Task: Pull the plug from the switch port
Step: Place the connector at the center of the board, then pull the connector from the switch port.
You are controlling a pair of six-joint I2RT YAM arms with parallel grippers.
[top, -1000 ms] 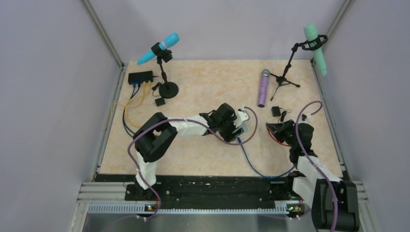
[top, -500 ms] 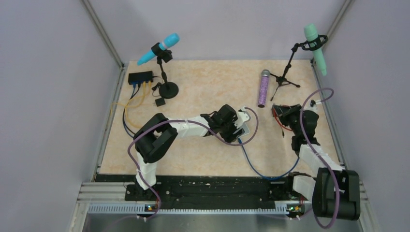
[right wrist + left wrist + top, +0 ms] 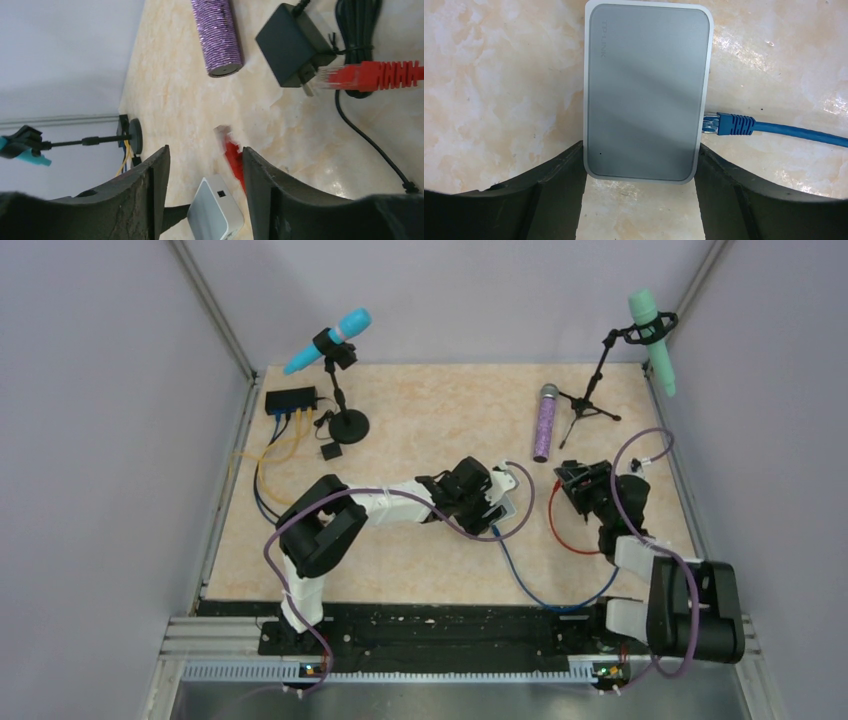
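The right pincer (image 3: pixel 205 152) stands spread, the red plug (image 3: pixel 231 152) loose between its fingers (image 3: pixel 150 190). The plug is probably light and rigid, best pinched at its boot. The left pincer (image 3: pixel 640 150) clamps the grey box (image 3: pixel 646 90).

Grey box (image 3: pixel 647 90) smooth matt plastic; table (image 3: pixel 499 75) glossy marbled; purple microphone (image 3: pixel 218 35) glittery; red plug (image 3: pixel 380 75) ribbed plastic.

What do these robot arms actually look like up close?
Both the left arm and right arm have white links between chunky black joints, each trailing a looping purple cable. The fingers are plain black, broad and flat-sided.
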